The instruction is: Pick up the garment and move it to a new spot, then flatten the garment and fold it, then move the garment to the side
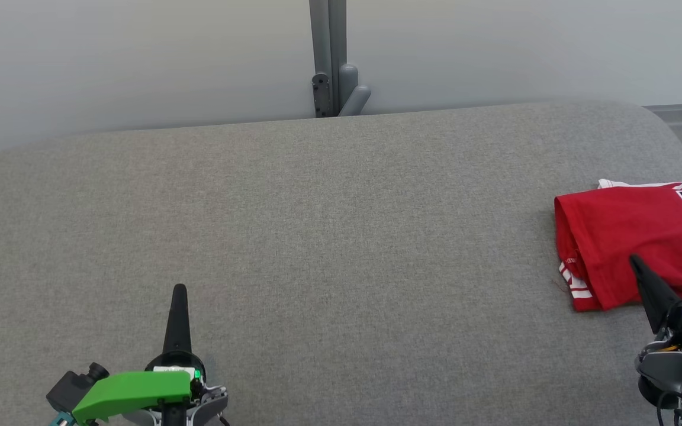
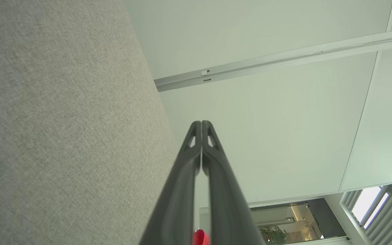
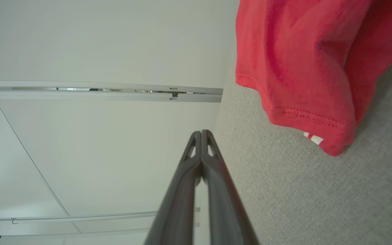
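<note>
The garment [image 1: 631, 236] is a red jersey with white trim and black numerals, folded flat at the right edge of the grey table [image 1: 329, 225]. My right gripper [image 1: 635, 259] is shut and empty, its tip over the jersey's near edge. In the right wrist view the shut right gripper [image 3: 201, 131] points past the garment's red hem [image 3: 305, 68], which lies to its right on the grey cloth. My left gripper [image 1: 179, 288] is shut and empty at the lower left, far from the jersey. The left wrist view has the left gripper [image 2: 201, 121] closed beside the table.
A grey post with a bracket [image 1: 332, 65] stands behind the table's far edge against a pale wall. The table's rounded corners [image 1: 660, 118] fall off at the back left and right. Wide bare cloth lies between my two grippers.
</note>
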You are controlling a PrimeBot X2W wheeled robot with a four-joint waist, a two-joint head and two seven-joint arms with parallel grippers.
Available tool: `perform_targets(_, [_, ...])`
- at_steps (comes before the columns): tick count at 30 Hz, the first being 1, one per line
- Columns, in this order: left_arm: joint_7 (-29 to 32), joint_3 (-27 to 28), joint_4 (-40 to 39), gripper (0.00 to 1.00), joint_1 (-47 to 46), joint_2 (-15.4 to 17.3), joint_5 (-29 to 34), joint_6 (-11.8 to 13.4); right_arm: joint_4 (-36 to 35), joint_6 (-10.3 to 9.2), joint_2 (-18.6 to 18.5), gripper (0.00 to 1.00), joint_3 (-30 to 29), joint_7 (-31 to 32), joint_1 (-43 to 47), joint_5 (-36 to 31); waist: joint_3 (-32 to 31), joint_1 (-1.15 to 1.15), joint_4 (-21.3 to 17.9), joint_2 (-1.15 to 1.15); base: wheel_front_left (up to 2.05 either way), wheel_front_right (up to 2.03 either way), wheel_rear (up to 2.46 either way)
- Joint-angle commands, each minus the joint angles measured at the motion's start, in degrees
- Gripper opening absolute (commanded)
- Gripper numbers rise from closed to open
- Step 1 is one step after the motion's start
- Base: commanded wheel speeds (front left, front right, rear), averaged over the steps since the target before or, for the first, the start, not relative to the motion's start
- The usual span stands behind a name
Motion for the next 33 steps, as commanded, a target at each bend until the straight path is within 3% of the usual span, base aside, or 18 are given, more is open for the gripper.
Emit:
perform_targets(1, [-0.2,0.1,0.0,0.0,-1.1,-0.3,-1.5,-0.4,0.2,0.03,-0.1,0.0,-0.5,0.6,-1.1,1.5,0.0,0.0,0.0,0.0,0.0,0.0,0.0])
perform_targets(20, [-0.7,-0.4,0.6,0.0,-1.4,-1.3,-7.5,-1.2,1.9,0.02,0.1,0.0,-2.7,3.5,-2.1,8.1,0.0,0.0,0.2,0.0,0.0,0.0,0.0])
perform_targets(33, [-0.5,-0.4,0.5,0.0,-1.4,-1.2,-7.5,-1.1,1.8,0.02,0.1,0.0,-2.7,3.6,-2.0,7.7,0.0,0.0,0.2,0.0,0.0,0.0,0.0])
